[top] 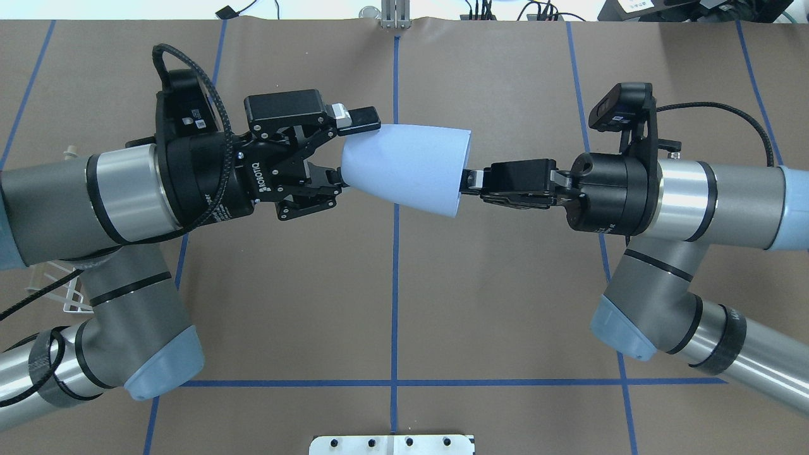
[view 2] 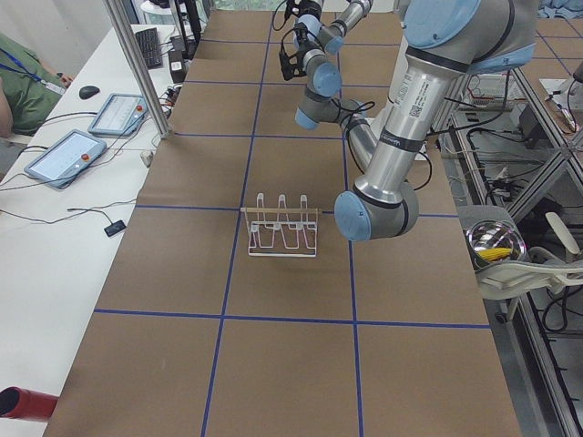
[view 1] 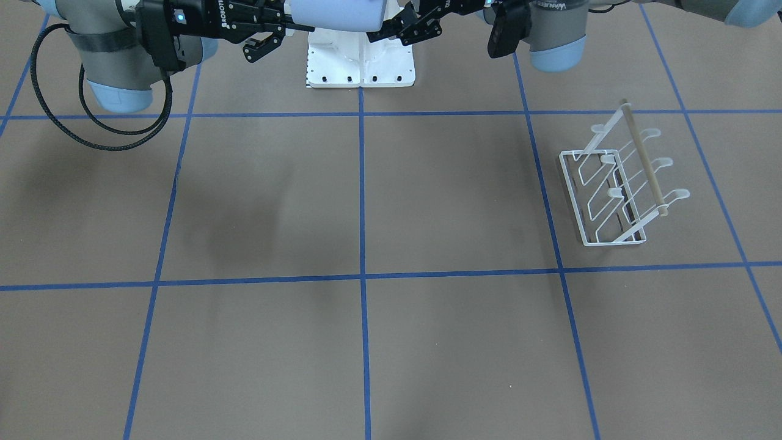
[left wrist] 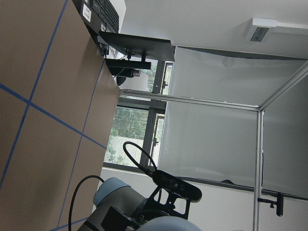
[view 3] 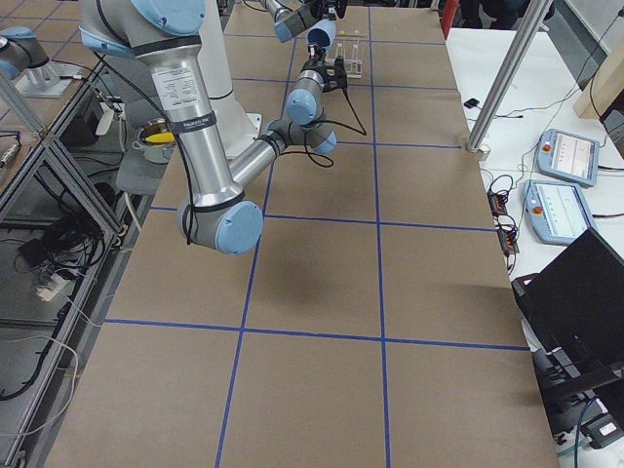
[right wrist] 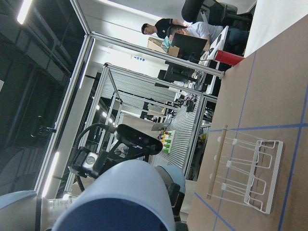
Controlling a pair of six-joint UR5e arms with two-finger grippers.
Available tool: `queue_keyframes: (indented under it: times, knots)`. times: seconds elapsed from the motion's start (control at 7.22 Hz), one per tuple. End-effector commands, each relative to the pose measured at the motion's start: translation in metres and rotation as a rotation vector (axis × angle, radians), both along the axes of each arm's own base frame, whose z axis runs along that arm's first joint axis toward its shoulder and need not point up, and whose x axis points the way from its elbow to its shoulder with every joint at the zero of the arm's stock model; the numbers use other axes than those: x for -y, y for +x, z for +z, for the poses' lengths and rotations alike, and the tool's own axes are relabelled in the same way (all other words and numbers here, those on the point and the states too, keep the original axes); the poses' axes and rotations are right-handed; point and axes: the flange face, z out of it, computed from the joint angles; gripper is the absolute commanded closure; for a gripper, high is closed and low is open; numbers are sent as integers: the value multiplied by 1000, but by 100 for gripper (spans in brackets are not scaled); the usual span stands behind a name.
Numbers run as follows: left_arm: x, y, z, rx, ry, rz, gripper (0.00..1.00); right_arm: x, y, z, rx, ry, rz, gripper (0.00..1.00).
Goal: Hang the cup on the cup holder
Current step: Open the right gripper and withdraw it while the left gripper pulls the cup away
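The light blue cup (top: 411, 167) lies on its side in the air between both arms, above the table's middle; it also shows at the top of the front view (view 1: 336, 13). My right gripper (top: 469, 181) is shut on the cup's wide rim. My left gripper (top: 354, 151) is open, with its fingers (top: 363, 119) on either side of the cup's narrow base. The white wire cup holder (view 1: 617, 183) with its pale wooden rod stands empty on the table on my left side. It shows in the left view (view 2: 282, 228) and the right wrist view (right wrist: 245, 173).
The white pedestal base (view 1: 360, 61) sits at the table's robot-side edge. Blue tape lines grid the brown table (view 1: 464, 201). A side table with tablets (view 2: 68, 155) and seated people runs along the far side. A metal bowl (view 2: 496, 244) sits off the table.
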Motion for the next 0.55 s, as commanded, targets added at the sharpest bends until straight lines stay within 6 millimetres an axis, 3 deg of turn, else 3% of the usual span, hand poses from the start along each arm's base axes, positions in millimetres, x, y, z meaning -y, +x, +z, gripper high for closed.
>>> queue_keyframes:
  times: [0.0,0.42]
  knots:
    - [-3,-3,-1,-4,-3,8,100,-7,3,-11,57,-81,-41,0]
    - [-6,-6,-1,-4,4,15,100,-7,7,-7,49,-91,-40,0]
